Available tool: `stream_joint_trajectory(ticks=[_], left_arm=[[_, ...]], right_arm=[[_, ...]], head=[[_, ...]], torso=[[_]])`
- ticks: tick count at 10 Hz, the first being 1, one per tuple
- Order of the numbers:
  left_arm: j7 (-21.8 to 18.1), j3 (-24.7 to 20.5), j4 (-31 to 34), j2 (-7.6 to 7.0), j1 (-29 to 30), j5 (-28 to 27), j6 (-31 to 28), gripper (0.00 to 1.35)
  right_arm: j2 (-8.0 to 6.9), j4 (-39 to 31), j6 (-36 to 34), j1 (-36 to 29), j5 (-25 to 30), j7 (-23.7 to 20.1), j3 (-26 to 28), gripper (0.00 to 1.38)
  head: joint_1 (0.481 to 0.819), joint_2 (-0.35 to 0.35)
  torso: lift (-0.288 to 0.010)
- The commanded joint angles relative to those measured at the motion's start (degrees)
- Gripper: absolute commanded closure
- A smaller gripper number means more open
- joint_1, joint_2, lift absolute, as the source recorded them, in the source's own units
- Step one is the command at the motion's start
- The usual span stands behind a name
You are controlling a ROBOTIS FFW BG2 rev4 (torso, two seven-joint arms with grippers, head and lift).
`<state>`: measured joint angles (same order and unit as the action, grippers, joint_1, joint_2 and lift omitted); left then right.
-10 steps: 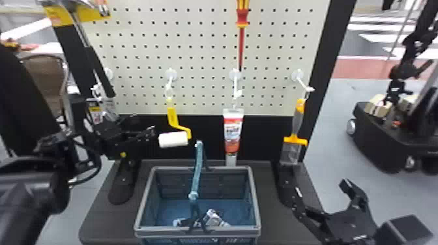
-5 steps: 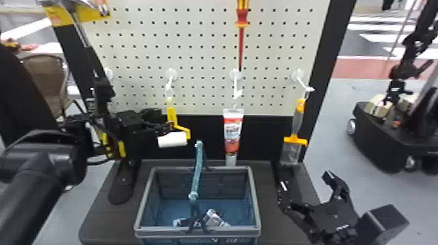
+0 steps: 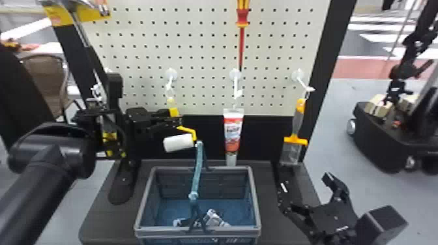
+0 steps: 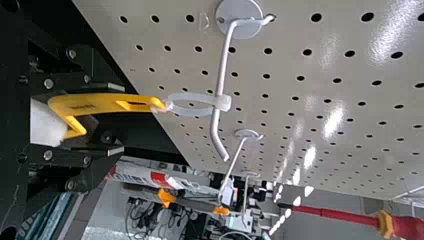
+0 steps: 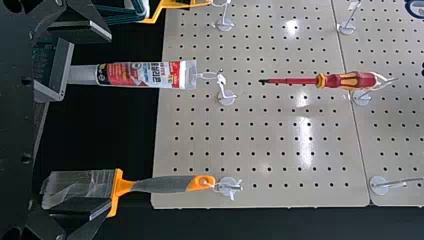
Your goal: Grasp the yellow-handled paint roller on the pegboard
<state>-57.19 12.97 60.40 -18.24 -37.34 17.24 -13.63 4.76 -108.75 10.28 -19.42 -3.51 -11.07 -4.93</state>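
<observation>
- The yellow-handled paint roller (image 3: 177,138) hangs on the pegboard (image 3: 202,49) from a white hook (image 3: 169,76), held by a white loop, with its white roll at the lower end.
- The left pincer (image 3: 172,121) is closing. Its fingers straddle the yellow handle, one on each side, and a slight gap shows at one finger in the left wrist view.
- Farther along the board hang a red-and-white tube (image 3: 232,130), a red screwdriver (image 3: 241,29) and an orange-handled scraper (image 3: 293,140).
- A blue basket (image 3: 143,202) stands on the dark counter (image 3: 104,221) below.
- The right pincer (image 3: 308,195) rests low at the counter's right edge, its fingers spread wide.
</observation>
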Motion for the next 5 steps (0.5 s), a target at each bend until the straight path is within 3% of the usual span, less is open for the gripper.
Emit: stream_joint_trajectory(ticks=[1, 5], left_arm=[[0.7, 0.3, 0.0, 0.31, 0.2, -0.6, -0.8, 1.22], [1.3, -0.2, 0.0, 0.31, 0.7, 0.2, 0.7, 1.21]], right_arm=[[0.08, 0.0, 0.0, -0.1, -0.1, 0.0, 0.0, 0.14], [0.08, 0.0, 0.0, -0.4, -0.2, 0.0, 0.1, 0.14]], head=[[0.549, 0.0], [0.549, 0.0]], torso=[[-0.1], [-0.1]])
